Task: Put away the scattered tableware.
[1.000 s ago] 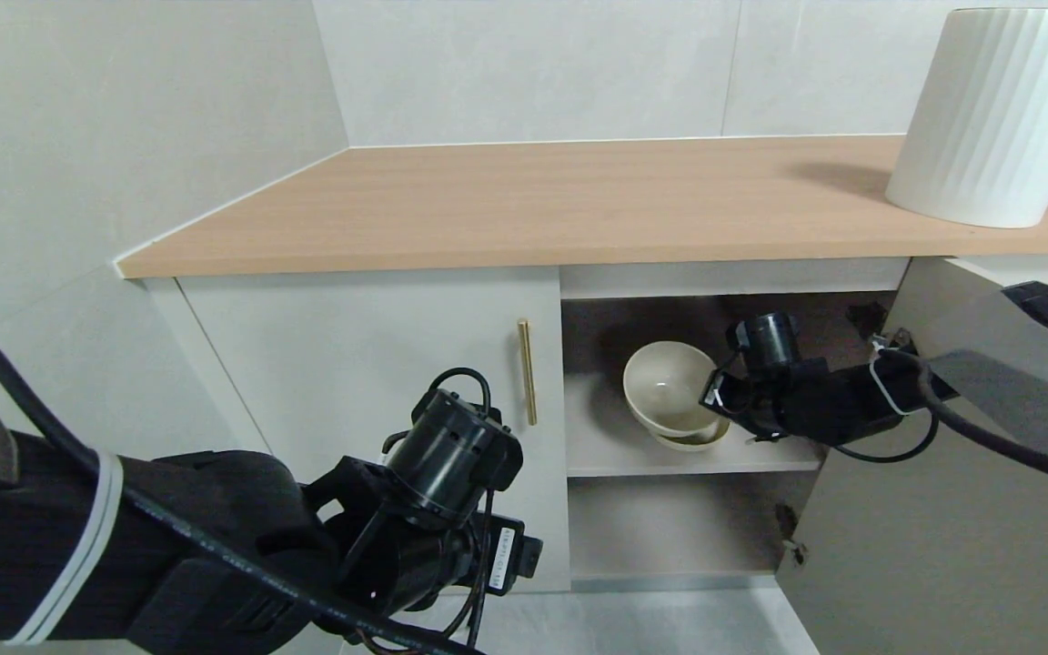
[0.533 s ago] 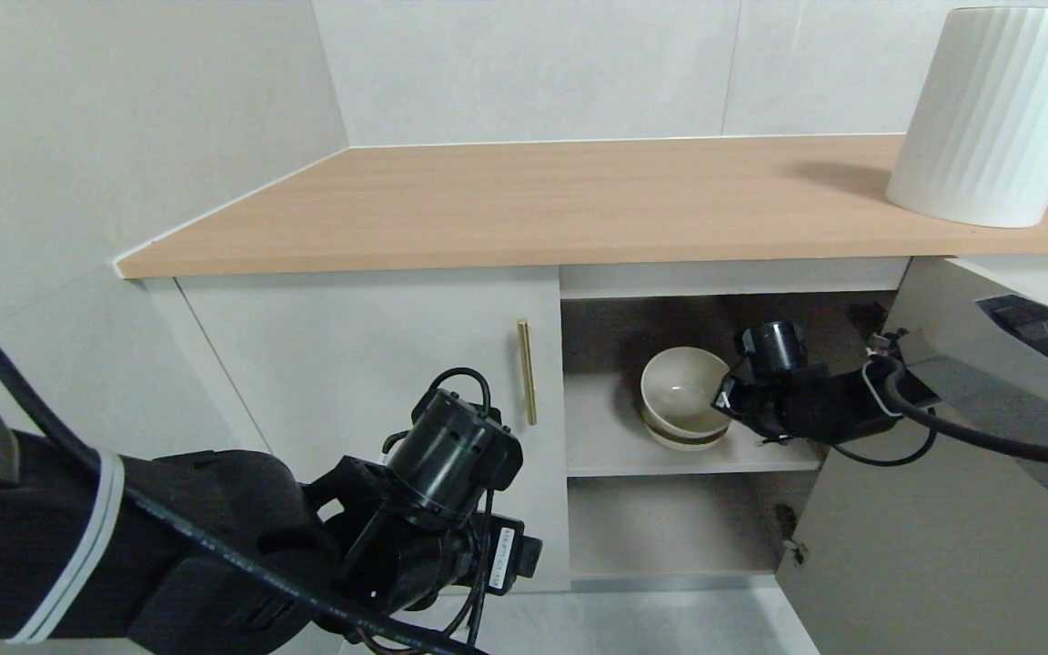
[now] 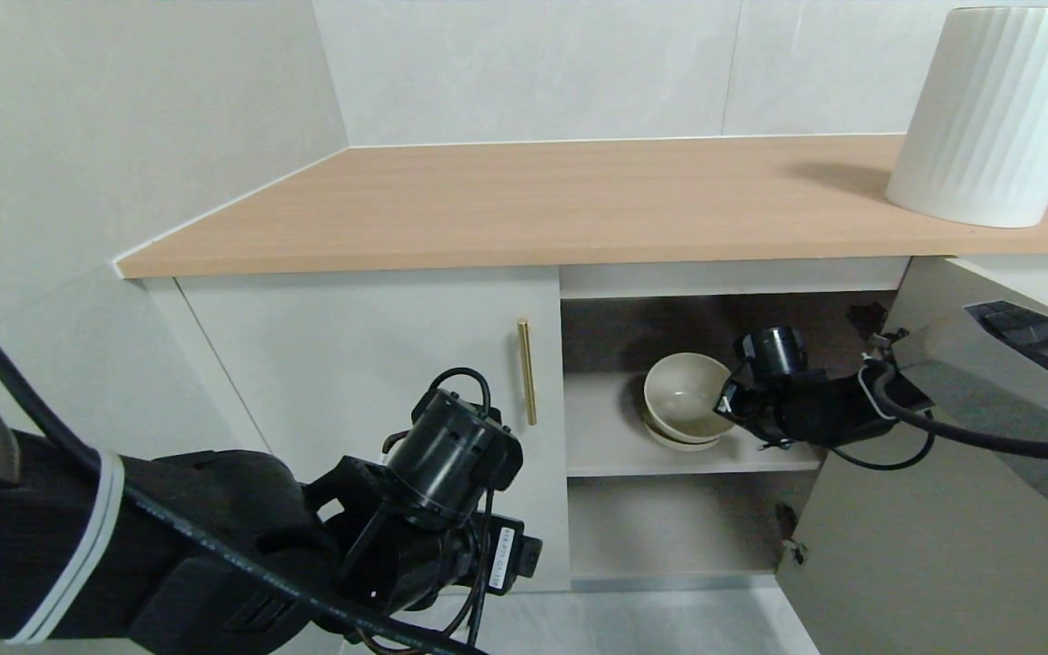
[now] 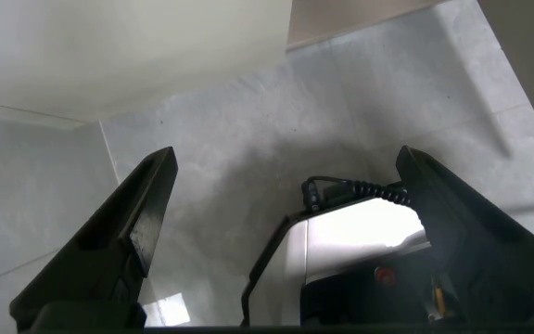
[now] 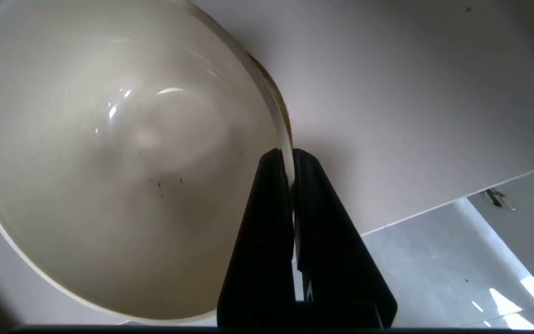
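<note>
Landmark: you work off the cabinet's middle shelf (image 3: 606, 437); every place below is given from it.
Upper bowl: the cream upper bowl (image 3: 680, 393) sits over the middle of the shelf, nested in a lower bowl (image 3: 679, 440). It leans slightly, so it looks not fully settled.
Right gripper: your right gripper (image 5: 292, 172) reaches in from the shelf's right side, its fingers pinched together on the upper bowl's rim, one inside the wall and one outside.
Why this hold: a rim pinch lets you carry the bowl mouth-up and lower it straight into the one beneath. Stacking saves room on the shelf.
Left gripper: your left gripper (image 4: 286, 158) hangs below and left of the shelf, outside the cabinet, fingers spread wide and holding nothing. It keeps out of the right arm's way.
Doors: the open door (image 3: 851, 537) swings out to the right of the shelf, giving you access. The closed door (image 3: 369, 382), with its brass handle (image 3: 526, 371), stands just left of the shelf.
Above the shelf: the countertop (image 3: 579, 200) carries a ribbed white container (image 3: 997, 118), far to the right.
Count: two bowls, two doors, one handle, one container, two grippers.
</note>
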Motion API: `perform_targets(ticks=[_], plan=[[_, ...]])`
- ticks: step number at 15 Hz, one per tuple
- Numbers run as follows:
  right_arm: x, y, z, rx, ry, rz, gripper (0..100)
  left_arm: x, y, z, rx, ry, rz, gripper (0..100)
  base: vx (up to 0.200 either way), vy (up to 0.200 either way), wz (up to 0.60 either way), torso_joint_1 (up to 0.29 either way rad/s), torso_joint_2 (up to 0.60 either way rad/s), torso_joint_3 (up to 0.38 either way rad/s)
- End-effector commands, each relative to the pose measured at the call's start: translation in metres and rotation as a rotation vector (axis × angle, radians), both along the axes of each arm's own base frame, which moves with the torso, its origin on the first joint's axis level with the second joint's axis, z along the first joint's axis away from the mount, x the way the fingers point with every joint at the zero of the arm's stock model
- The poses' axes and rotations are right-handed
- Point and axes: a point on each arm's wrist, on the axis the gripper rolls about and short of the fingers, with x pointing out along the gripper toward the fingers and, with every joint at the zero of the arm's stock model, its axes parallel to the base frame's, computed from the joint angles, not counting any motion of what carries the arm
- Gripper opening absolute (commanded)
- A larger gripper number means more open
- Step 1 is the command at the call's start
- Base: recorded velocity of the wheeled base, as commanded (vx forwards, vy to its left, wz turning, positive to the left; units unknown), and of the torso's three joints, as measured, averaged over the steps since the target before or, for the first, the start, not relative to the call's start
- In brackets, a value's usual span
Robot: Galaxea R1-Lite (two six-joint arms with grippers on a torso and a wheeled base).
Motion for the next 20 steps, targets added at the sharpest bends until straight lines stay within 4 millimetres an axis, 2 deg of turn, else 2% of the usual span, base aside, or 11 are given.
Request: perform_targets(ticks=[1,5,6,11,14,17,18,19,20], plan=[[0.000,0.000,-0.001,0.000,0.001,0.000,0,0.000,0.000,0.000,0.000,0.001,0.002,100,0.000,0.000,0.00,0.000,0.00,0.000],[0.000,0.002,-0.003,-0.003,0.007,0.004,0,0.000,0.000,0.000,0.000,0.001,0.000,100,0.000,0.000,0.00,0.000,0.00,0.000],[0.000,0.001,-0.002,-0.003,0.006,0.004,100,0.000,0.000,0.000,-0.001,0.000,0.000,100,0.000,0.000,0.00,0.000,0.00,0.000],[-0.004,0.003,0.000,-0.005,0.024,0.014,100,0.000,0.000,0.000,-0.001,0.000,0.000,100,0.000,0.000,0.00,0.000,0.00,0.000],[-0.014,0.005,0.012,-0.009,0.050,0.028,100,-0.001,0.003,0.007,-0.009,-0.021,0.010,100,0.000,0.000,0.00,0.000,0.00,0.000],[-0.055,0.017,0.056,0.016,0.082,0.130,100,-0.005,0.023,0.038,-0.072,-0.102,0.054,100,0.000,0.000,0.00,0.000,0.00,0.000],[-0.084,0.011,0.086,0.015,0.084,0.183,100,-0.011,0.035,0.053,-0.105,-0.142,0.075,100,0.000,0.000,0.00,0.000,0.00,0.000],[-0.101,0.006,0.104,0.023,0.065,0.210,100,-0.014,0.043,0.061,-0.125,-0.166,0.088,100,0.000,0.000,0.00,0.000,0.00,0.000],[-0.132,-0.004,0.140,0.049,-0.006,0.256,100,-0.021,0.056,0.075,-0.160,-0.207,0.109,100,0.000,0.000,0.00,0.000,0.00,0.000]])
